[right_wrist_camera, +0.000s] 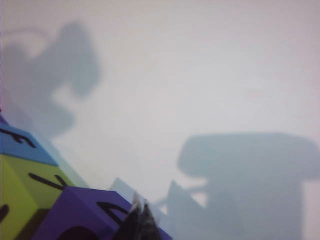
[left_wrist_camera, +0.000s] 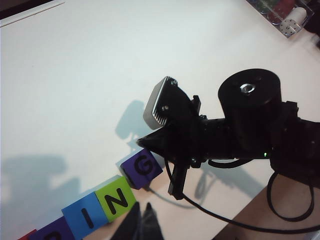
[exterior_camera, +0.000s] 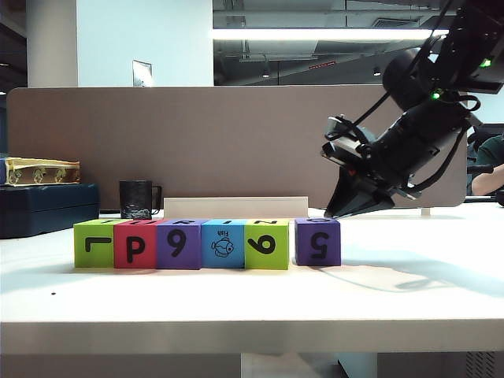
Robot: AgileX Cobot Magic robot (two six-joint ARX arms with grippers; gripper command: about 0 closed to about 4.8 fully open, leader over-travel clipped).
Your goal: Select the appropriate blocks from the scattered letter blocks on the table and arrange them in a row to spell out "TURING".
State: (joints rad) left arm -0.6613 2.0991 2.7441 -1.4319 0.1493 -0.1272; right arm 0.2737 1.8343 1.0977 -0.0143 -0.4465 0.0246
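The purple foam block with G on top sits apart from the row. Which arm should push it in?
The right arm, probably. Its claw hangs shut just behind the purple foam G block, which stands off the lime green foam N block. The left claw is shut too, and is not seen in the exterior view.

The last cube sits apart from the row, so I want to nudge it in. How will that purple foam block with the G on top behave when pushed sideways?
The purple foam block looks light, so it should probably slide easily on the smooth white table. Its flat square faces make rolling unlikely. An off-centre push from the shut right gripper, just behind it, may twist it.
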